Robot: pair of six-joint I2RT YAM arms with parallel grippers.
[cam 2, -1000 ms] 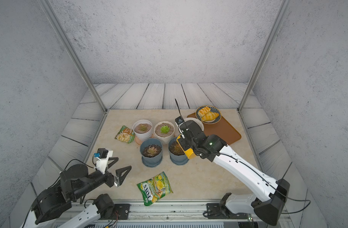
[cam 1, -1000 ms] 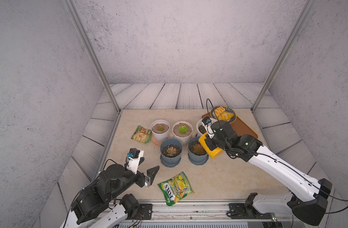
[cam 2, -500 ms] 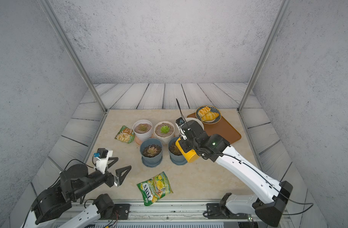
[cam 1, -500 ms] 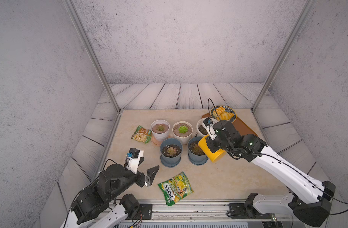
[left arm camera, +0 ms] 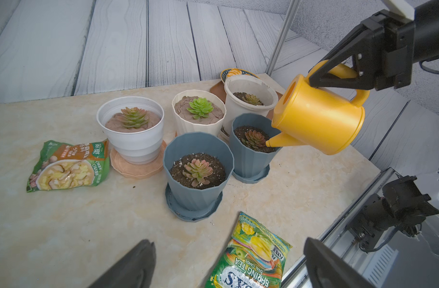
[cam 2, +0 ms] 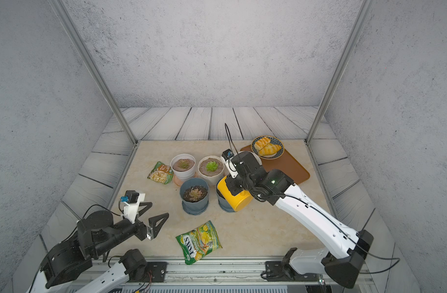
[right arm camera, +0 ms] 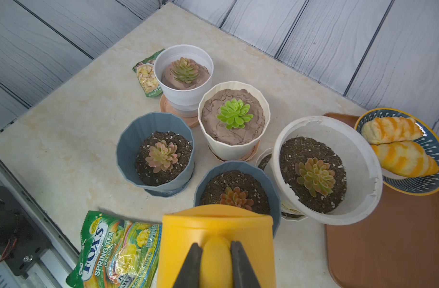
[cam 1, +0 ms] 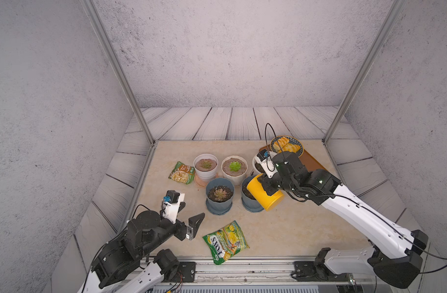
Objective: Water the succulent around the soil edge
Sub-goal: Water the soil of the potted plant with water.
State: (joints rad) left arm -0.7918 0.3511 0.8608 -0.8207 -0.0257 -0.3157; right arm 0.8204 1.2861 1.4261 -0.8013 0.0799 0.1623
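The right gripper [right arm camera: 215, 245] is clamping the light-looking plastic watering can [left arm camera: 318, 117] by its stiff, probably slick handle [left arm camera: 343, 71], holding the spout [left arm camera: 280, 139] over the soil [left arm camera: 238, 131]. The left gripper [cam 1: 189, 213] is idling, jaws apart.

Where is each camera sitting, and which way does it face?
Both top views: high above the robot's table edge, looking down and forward; left arm with open left gripper, right arm with right gripper holding a yellow watering can.
Left wrist: low on the left arm, facing across the table; its own spread fingers show.
Right wrist: on the right arm, looking down over the watering can; its fingers clamp the handle.
Shared: both wrist views show the blue pot under the spout and the candy bag.
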